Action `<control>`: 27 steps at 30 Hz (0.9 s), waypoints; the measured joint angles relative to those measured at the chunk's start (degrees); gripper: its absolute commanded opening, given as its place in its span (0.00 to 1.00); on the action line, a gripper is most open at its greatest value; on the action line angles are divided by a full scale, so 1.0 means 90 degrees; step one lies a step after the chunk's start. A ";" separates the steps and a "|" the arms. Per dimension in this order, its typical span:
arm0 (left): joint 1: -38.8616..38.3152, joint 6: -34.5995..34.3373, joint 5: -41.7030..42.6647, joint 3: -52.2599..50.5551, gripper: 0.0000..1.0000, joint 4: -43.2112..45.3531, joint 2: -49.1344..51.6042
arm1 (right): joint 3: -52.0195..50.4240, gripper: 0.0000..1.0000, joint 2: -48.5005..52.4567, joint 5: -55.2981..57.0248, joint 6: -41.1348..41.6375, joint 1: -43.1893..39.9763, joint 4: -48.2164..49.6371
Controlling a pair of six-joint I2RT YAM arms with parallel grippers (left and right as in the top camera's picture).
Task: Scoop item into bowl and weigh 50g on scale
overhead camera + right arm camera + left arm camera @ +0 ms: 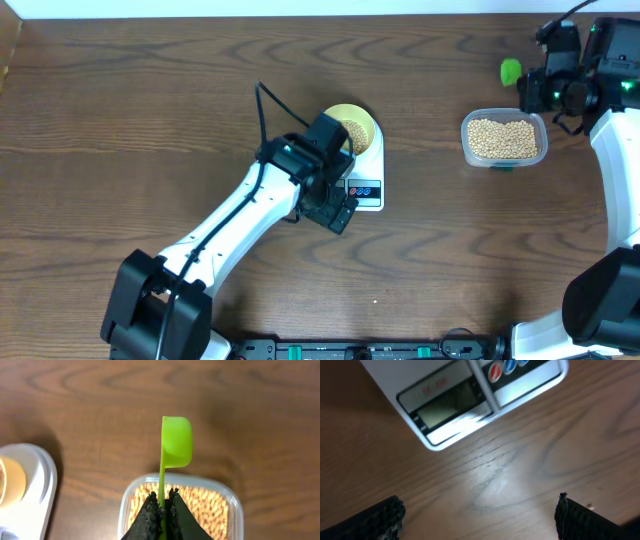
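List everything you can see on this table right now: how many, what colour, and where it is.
table: 1, brown wood, under everything
scale: 1, white, mid-table
bowl: 1, pale yellow, on the scale
beans: many, tan, most in the tub, some in the bowl
tub: 1, clear plastic, on the right arm's side of the scale
scoop: 1, bright green, held over the table just past the tub
left gripper: 1, black, open, over the table by the scale's display end
right gripper: 1, black, shut on the scoop's handle, above the tub
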 measured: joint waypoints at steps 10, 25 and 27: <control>-0.0017 0.0022 -0.0192 -0.0306 0.98 0.0636 0.0000 | 0.0000 0.01 0.0000 0.0265 0.0583 0.0000 -0.0882; -0.0017 0.0095 -0.0525 -0.0862 0.98 0.1270 0.0000 | 0.0000 0.01 0.0515 0.1243 0.0981 0.0000 -0.1020; -0.0017 0.0095 -0.0527 -0.0862 0.98 0.1268 0.0000 | -0.0005 0.01 0.0731 0.1319 0.0986 0.0000 -0.1035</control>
